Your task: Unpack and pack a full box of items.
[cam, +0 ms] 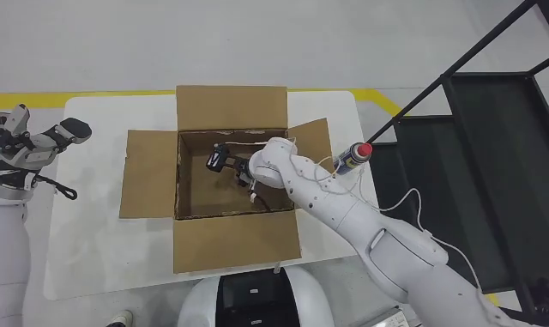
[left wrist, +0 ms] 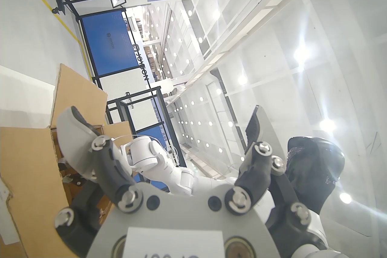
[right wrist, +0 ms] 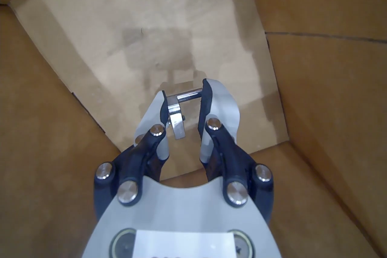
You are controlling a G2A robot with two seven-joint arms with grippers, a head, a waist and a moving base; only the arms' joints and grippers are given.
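An open cardboard box (cam: 151, 186) stands in the middle of the white table (cam: 94, 241), its flaps folded out. My right arm (cam: 296, 177) goes down into it. Over the bare box floor (right wrist: 145, 14), my right gripper (right wrist: 185, 90) is shut on a small silver metal part (right wrist: 177, 120) with a short rod. My left gripper (left wrist: 164, 123) is off the table's left side, tilted upward, wide open and holding nothing. From there the box (left wrist: 27, 156) lies beyond one of its fingers (left wrist: 71, 132).
A spray can with a red cap (cam: 353, 155) stands on the table just right of the box. Dark metal stairs (cam: 480, 181) rise beside the table's right edge. The box walls (right wrist: 326, 89) close in around my right gripper.
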